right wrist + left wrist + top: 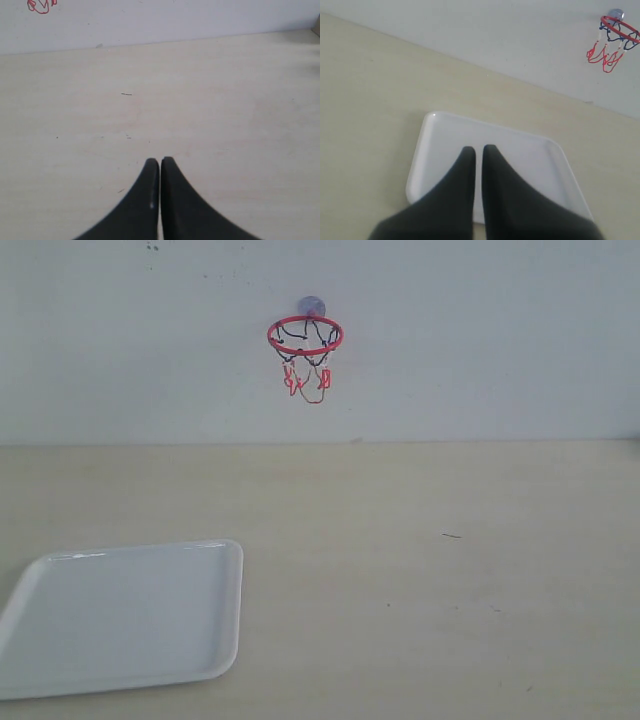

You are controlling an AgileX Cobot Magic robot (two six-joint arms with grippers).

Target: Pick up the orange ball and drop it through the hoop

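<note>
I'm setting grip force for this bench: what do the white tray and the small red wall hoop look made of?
The white rectangular tray looks like glossy plastic or melamine: bright highlights run along its raised rim. The small red-ringed hoop seems thin plastic or coated wire, I cannot tell which; its net hangs limp like cord.

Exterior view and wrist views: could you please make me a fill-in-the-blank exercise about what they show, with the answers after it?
1. The hoop hangs on the ___ above the table.
2. The tray on the table is ___ in colour.
3. In the exterior view the tray lies toward the ___ side.
4. The left pincer and the right pincer both have their jaws ___.

Missing words: wall; white; left; shut.
</note>
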